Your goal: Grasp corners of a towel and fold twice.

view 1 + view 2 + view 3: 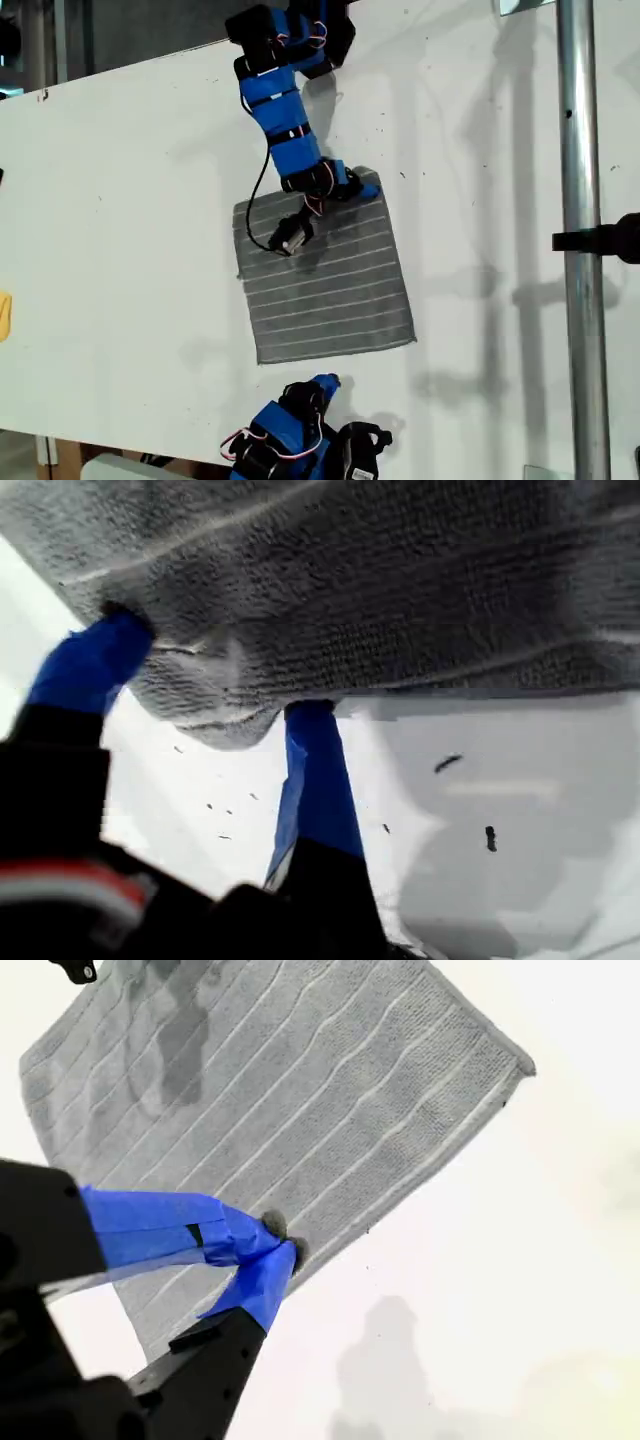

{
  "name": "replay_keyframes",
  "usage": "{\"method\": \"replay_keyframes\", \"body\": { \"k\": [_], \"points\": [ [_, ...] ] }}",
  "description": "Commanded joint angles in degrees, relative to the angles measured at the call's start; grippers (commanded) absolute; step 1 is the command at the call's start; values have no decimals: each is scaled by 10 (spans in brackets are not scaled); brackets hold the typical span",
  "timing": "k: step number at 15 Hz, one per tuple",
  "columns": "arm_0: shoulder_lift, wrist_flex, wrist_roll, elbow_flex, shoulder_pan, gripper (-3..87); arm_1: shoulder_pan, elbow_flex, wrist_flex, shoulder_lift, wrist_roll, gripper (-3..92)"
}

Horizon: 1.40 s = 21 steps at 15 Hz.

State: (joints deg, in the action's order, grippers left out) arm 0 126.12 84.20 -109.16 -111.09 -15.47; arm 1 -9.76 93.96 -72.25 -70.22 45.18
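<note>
My first gripper (215, 685) reaches down from the exterior view's top with jaws spread, while my second gripper (282, 1245), low near that view's bottom edge, has its blue tips pressed together.

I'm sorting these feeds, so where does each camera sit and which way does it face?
Exterior view: overhead, looking down at the towel on the white table; both arms show.
First wrist view: on my first hand, facing the towel's edge up close.
Second wrist view: on my second hand, facing the towel.
All share the towel.
</note>
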Motion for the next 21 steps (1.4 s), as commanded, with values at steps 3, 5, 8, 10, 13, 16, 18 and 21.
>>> {"method": "replay_keyframes", "body": {
  "k": [3, 5, 8, 10, 13, 16, 18, 21],
  "points": [
    [22, -8, -11, 1, -6, -29, 3, -48, 2, 18, -4, -2],
    [22, -8, -12, 2, -6, -29, 1, -52, 2, 18, -7, -2],
    [-38, 54, -7, 105, 3, -29, -1, -53, 5, 18, -7, -2],
    [-156, 98, 34, 270, 10, -29, 1, -55, 8, 18, -4, -2],
    [-324, 105, 114, 464, -6, -29, -2, -56, 7, 15, -3, -2],
    [-368, 87, 284, 505, -18, -20, -5, -55, 11, 17, -3, -2],
    [-357, 87, 321, 501, -32, 224, -10, -54, 13, 18, 0, -2],
    [-367, 98, 322, 499, -34, 370, -15, -54, 12, 18, 5, -2]
  ]
}}
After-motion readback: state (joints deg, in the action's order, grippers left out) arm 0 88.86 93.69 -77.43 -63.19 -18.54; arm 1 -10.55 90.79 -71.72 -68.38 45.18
